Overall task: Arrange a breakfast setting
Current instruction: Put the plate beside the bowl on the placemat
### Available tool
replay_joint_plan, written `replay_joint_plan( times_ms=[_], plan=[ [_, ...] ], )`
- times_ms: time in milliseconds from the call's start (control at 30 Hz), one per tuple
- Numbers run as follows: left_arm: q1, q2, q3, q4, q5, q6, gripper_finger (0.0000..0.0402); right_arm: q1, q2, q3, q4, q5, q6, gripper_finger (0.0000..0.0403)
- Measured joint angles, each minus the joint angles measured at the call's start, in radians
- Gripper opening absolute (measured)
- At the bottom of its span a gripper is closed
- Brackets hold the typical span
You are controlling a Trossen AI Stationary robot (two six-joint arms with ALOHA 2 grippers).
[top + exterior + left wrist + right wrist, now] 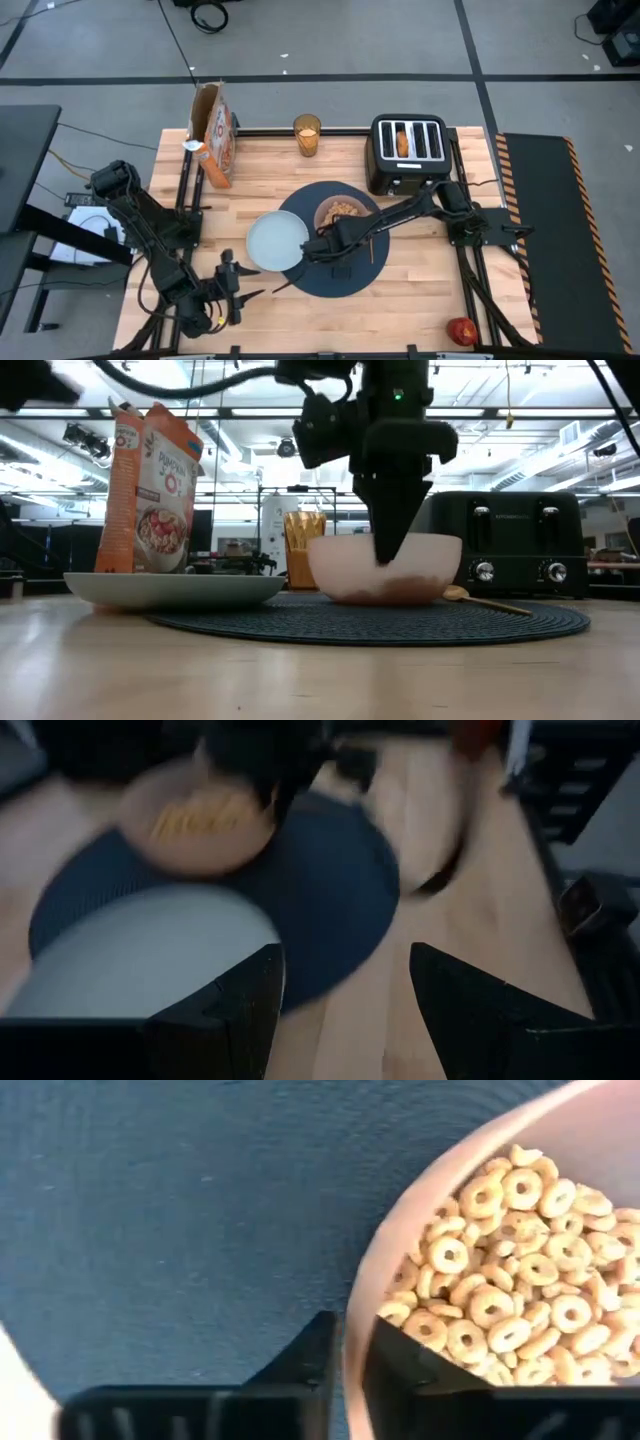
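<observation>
1. Right wrist view gives us the key detail: the right gripper (345, 1370) has its two dark fingers pinched on the rim of the pinkish clear bowl (400, 1240), one finger inside and one outside the wall, with ring-shaped cereal filling the bowl.
2. In the high view, that bowl (341, 213) sits on the large round dark-blue mat (345, 275), toward the mat's 12 o'clock. The pale blue-green plate (277, 242) overlaps the mat's edge at 9 o'clock.
3. We judge the bowl light but stiff and smooth. A rim pinch is the natural hold, though the loose cereal will spill if the bowl tilts, so it should be slid or lifted level.
4. The gold spoon (480, 600) lies on the mat just beside the bowl; it is thin and slippery, best pinched across the handle.
5. The amber juice glass (307, 135) stands at the table's 12 o'clock, the red apple (461, 331) at 5 o'clock, the toast (402, 141) in the black four-slot toaster (408, 155).
6. The left gripper (240, 290) is moving at 7 o'clock, fingers spread and empty.
</observation>
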Motion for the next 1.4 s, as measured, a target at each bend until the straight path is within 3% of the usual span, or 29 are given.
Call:
replay_joint_plan(
  times_ms=[100,267,433,633,733,900,1133,1400],
  plan=[
    [0.009,0.0,0.0,-0.173,0.074,-0.215,0.0227,0.018,0.0,0.0,0.016,-0.014,0.003,0.0013],
    [0.028,0.0,0.0,-0.532,0.271,-0.574,0.0227,0.057,0.0,0.001,0.022,-0.006,0.013,0.0025],
    [0.057,0.0,-0.001,-0.742,0.472,-0.711,0.0227,0.075,0.0,0.001,0.027,0.001,0.018,0.0023],
    [0.112,0.0,-0.118,-0.69,0.642,-0.71,0.0227,0.111,-0.002,0.001,0.028,0.006,-0.004,0.0018],
    [0.144,0.0,-0.189,-0.611,0.63,-0.683,0.0227,0.128,-0.003,0.001,0.032,0.019,-0.007,0.0019],
    [0.201,0.0,-0.228,-0.475,0.522,-0.547,0.0224,0.147,-0.004,0.001,0.039,0.018,0.0,0.0037],
    [0.283,0.0,-0.229,-0.357,0.542,-0.344,0.0207,0.156,-0.005,0.001,0.049,0.023,0.014,0.0099],
    [0.271,0.0,-0.191,-0.299,0.587,-0.242,0.0203,0.146,-0.013,0.003,0.051,0.102,0.02,0.0135]
  ],
)
